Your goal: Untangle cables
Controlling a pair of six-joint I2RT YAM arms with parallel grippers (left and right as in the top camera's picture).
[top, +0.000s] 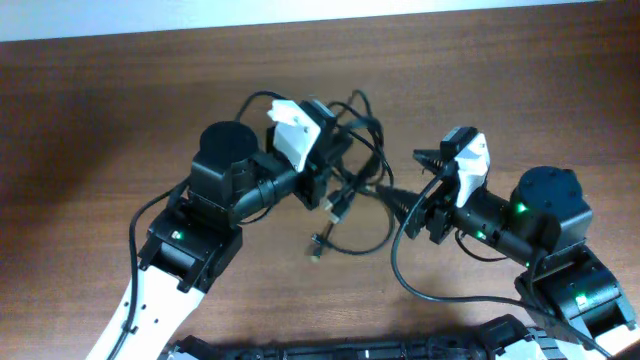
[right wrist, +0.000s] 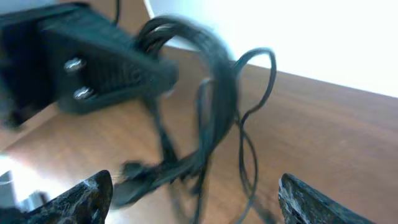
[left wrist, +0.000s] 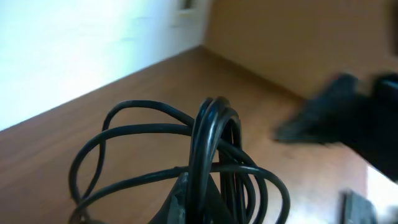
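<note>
The cables [top: 358,135] are a tangle of thin black cords at the table's middle. Loops hang from my left gripper [top: 328,170], and one loop with a small plug end [top: 318,245] lies on the table. My left gripper [left wrist: 202,199] is shut on the cables [left wrist: 208,143], and a bunch of strands runs up between its fingers. My right gripper [top: 410,180] is open and empty just right of the tangle. In the right wrist view its jaws [right wrist: 199,199] are spread wide, with the blurred cables [right wrist: 214,106] hanging ahead of them and the left gripper [right wrist: 81,68] above.
The brown wooden table [top: 120,110] ends at a white edge along the back. Thicker black arm wires [top: 410,275] curve near the right arm. A dark rail [top: 350,350] lies at the front edge.
</note>
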